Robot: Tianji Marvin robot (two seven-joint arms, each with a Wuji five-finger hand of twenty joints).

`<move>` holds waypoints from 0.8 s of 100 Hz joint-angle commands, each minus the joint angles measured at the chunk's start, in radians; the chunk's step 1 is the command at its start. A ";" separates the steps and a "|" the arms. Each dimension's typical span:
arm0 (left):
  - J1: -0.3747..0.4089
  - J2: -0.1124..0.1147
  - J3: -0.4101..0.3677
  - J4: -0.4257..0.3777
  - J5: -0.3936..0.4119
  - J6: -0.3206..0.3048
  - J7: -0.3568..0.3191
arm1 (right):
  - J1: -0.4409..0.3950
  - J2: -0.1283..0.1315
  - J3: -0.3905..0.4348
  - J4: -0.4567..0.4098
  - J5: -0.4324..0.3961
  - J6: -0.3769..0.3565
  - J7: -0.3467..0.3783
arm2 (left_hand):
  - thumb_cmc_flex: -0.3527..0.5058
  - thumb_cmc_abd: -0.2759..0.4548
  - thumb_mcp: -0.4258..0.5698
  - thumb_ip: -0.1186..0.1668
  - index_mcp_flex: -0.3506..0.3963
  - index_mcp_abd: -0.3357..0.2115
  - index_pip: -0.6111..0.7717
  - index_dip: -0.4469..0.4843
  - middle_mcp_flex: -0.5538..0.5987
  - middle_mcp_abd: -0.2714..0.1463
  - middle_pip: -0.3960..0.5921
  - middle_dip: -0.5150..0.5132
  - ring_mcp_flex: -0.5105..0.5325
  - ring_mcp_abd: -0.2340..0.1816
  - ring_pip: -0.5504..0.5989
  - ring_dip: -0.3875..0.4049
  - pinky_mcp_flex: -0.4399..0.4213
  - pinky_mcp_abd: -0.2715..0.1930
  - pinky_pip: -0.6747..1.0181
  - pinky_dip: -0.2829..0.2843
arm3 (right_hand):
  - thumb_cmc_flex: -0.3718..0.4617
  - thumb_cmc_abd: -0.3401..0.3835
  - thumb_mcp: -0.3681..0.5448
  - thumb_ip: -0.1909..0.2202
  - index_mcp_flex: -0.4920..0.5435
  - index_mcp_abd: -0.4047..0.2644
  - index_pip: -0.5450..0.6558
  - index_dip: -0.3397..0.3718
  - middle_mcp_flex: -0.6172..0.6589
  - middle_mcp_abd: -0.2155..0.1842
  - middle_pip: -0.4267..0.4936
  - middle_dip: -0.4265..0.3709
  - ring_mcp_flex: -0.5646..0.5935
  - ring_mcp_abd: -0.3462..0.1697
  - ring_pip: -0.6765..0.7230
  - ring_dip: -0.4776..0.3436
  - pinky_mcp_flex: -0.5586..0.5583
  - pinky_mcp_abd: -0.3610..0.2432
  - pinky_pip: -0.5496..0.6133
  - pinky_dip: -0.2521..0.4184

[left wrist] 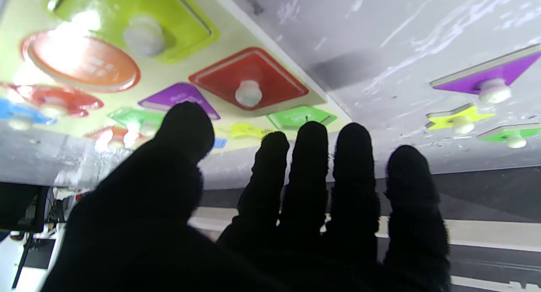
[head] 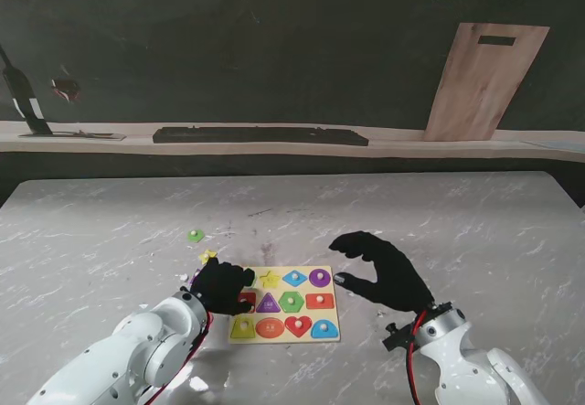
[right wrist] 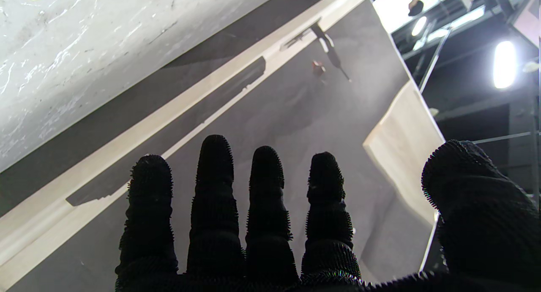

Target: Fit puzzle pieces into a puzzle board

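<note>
On table, board point(head: 284, 335) mostly filled; purple point(left wrist: 486, 74), yellow point(left wrist: 456, 118), green point(head: 196, 236) pieces loose off its left edge, yours to fit. Left robot hand point(head: 224, 286) over board's left edge, right robot hand point(head: 384, 272) hovering beside; both spread, empty.

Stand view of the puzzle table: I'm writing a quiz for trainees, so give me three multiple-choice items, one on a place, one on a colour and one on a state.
1. Where does the loose green piece lie?
A) seated in the puzzle board
B) on the table, left of the board and farther from me
C) on the back ledge

2. What colour is the heart piece in the board's nearest row?
A) blue
B) yellow
C) red

3. What state is the right hand in?
A) open, holding nothing
B) shut on a puzzle piece
C) pressed flat on the board

Key: 1 B, it sits on bare marble off the board's far left corner. 2 C, the heart is red. 3 A, its fingers are spread and empty, to the right of the board.
</note>
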 commanded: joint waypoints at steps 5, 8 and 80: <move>0.012 -0.011 -0.016 -0.012 -0.025 0.008 0.037 | 0.000 -0.003 -0.005 0.004 -0.005 0.001 0.000 | -0.002 0.045 -0.058 0.020 -0.017 0.003 -0.016 -0.017 -0.026 0.023 -0.022 -0.011 -0.021 0.026 -0.004 0.021 -0.011 0.004 0.000 -0.013 | -0.003 0.021 -0.025 0.022 0.004 -0.023 -0.005 0.009 0.017 -0.016 0.004 0.009 -0.008 -0.017 0.009 0.008 -0.015 -0.007 0.014 0.013; 0.012 -0.014 -0.021 -0.010 -0.033 0.010 0.047 | 0.002 -0.003 -0.007 0.008 -0.004 0.002 0.001 | 0.006 0.049 -0.070 0.021 -0.017 0.000 -0.021 -0.020 -0.031 0.025 -0.040 -0.024 -0.025 0.027 -0.011 0.018 -0.015 0.002 -0.003 -0.014 | -0.003 0.020 -0.025 0.022 0.001 -0.024 -0.007 0.009 0.017 -0.017 0.004 0.009 -0.009 -0.018 0.008 0.008 -0.015 -0.007 0.014 0.013; -0.235 -0.049 0.008 0.296 -0.141 0.000 0.194 | 0.072 0.000 -0.030 0.087 -0.014 -0.027 0.011 | 0.101 0.091 -0.076 0.036 0.009 -0.044 -0.072 -0.048 -0.165 0.020 -0.208 -0.211 -0.128 -0.003 -0.141 -0.052 -0.112 -0.031 -0.056 -0.047 | -0.011 0.026 -0.018 0.020 -0.004 -0.036 0.005 0.013 0.010 -0.027 0.010 0.012 -0.009 -0.030 0.012 0.012 -0.014 -0.015 0.011 0.013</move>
